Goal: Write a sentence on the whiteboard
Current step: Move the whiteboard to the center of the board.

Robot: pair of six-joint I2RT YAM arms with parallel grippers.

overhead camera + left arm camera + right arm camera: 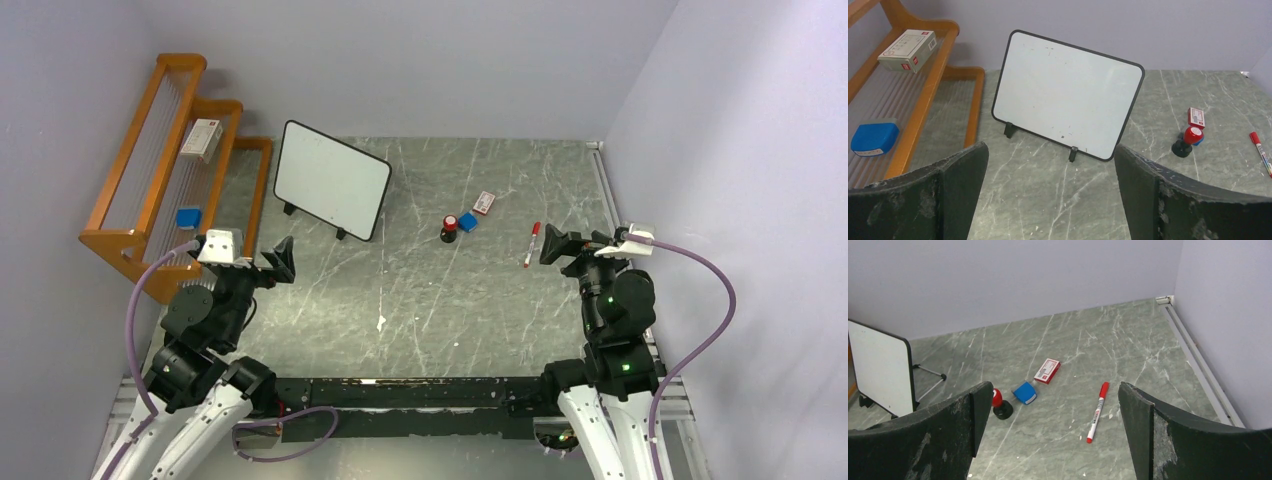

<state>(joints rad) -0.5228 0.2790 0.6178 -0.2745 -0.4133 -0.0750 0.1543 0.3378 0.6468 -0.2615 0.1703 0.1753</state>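
- Left arm [205, 315], right arm [620, 305]: black joint housings, white lower links.
- Wrist camera modules [220, 245]: white, boxy.
- Cables [733, 293]: lilac, one looping from each wrist.
- Indicator lights [603, 294] on right arm: green.
- Fingers [960, 175]: black, flat, scuffed white.

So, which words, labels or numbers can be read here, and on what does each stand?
Nothing can be read.
Shelf box: red logos and print, too small.
Red-white box: print, blurred.
Marker: print on barrel, too small.
Blue shelf block: label, too small.
Whiteboard: no writing, only faint smudges.
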